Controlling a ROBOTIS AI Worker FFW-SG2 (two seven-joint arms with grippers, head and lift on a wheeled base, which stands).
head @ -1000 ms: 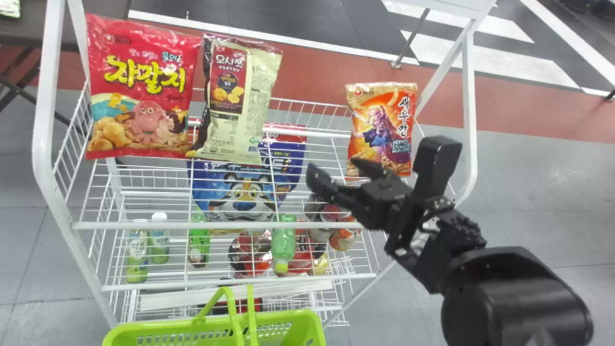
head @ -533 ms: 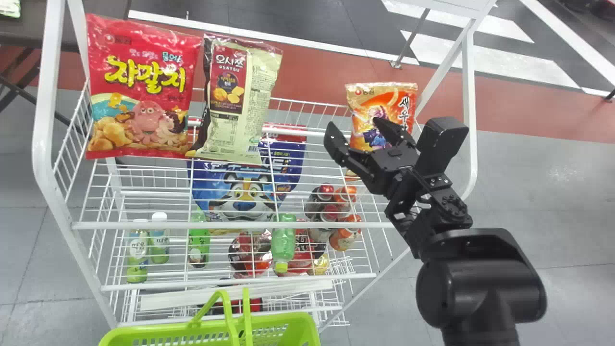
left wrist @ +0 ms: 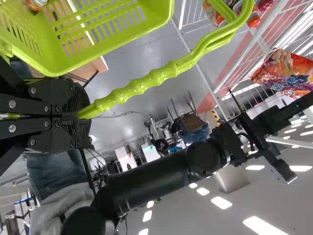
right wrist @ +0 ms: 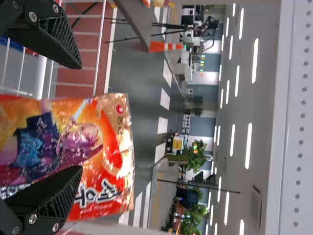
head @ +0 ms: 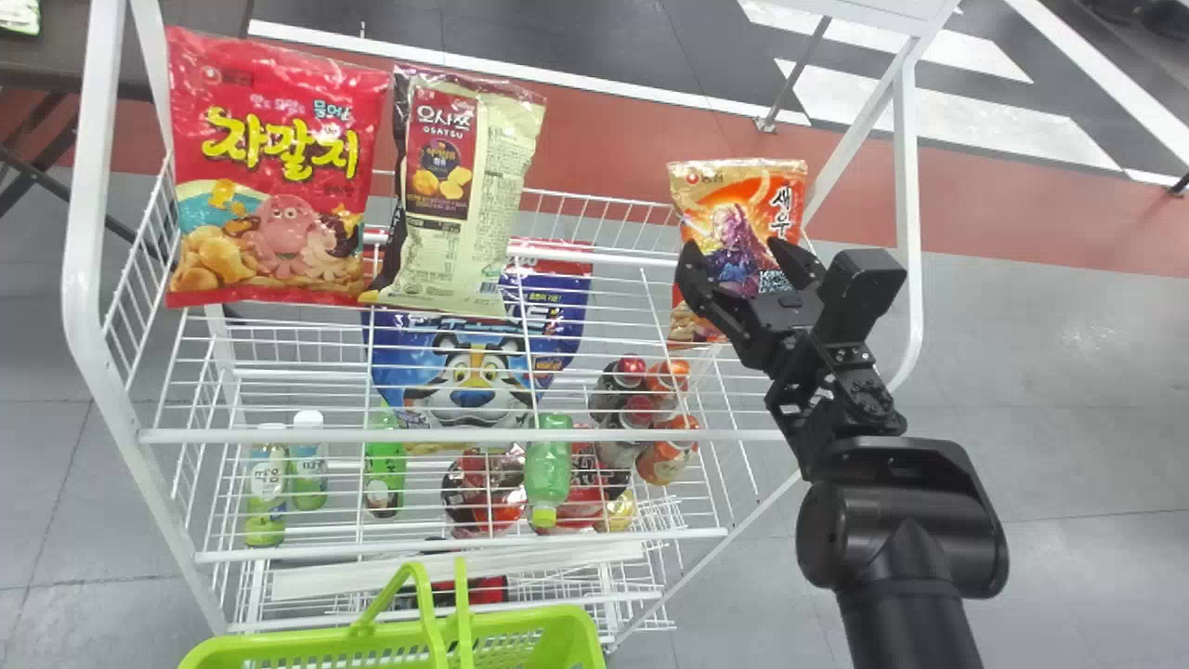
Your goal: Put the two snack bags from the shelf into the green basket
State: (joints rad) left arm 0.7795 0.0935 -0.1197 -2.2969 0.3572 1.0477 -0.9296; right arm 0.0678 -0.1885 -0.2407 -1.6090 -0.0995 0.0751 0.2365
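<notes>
Right pincer (head: 734, 249): spread wide, nothing in it, just in front of the orange snack bag (head: 731, 209)
Fingers: one at the bag's left edge, the other overlapping its right part in the head view; the gap sits a little to the left of the bag's middle
Orange bag: upright on the right of the shelf (head: 446, 435), long axis up and down, its face towards the pincer
Next move: likely a small shift right, then forward so the fingers flank the bag; closing too soon could poke or tip it
Nearer arm: the right, by far
Red bag (head: 279, 167) and cream bag (head: 469, 195): side by side at the shelf's left
Left pincer (left wrist: 80, 113): closed on the handle (left wrist: 142, 85) of the green basket (head: 307, 646), below and in front of the shelf
</notes>
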